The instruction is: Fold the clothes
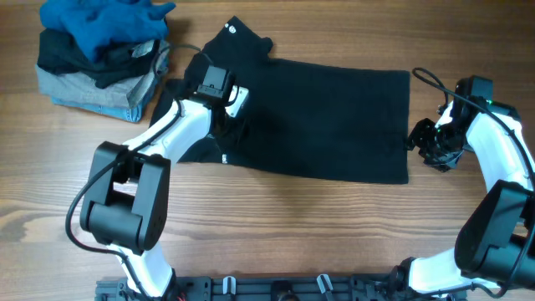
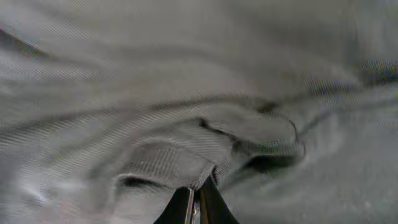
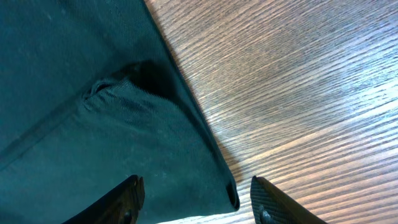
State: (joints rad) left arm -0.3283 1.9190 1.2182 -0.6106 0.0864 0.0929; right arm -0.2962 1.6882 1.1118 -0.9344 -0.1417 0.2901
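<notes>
Black fabric is seen across the middle of the wooden table (image 1: 292, 226): a black garment (image 1: 334, 121) is spread mostly flat, its long body reaching to the right, with a bunched, narrower portion at the far left end. The left fingers (image 2: 181, 208) are placed over that bunched left portion – in the left wrist view they are drawn together with hardly any gap, and a raised fold of the cloth is pinched at their tips. Wrinkles are gathered around the pinch. The right fingers (image 3: 127, 193) are found at the right edge of the garment, spread wide apart; one is set above the cloth and the other above bare wood, so that the hem corner is straddled but nothing is gripped. A small opening in the hem is visible in the right wrist view. At the far left corner of the table a pile of clothes (image 1: 92, 71) is stacked – a blue piece (image 1: 104, 21) on top, dark and grey layers beneath – apart from the spread garment
</notes>
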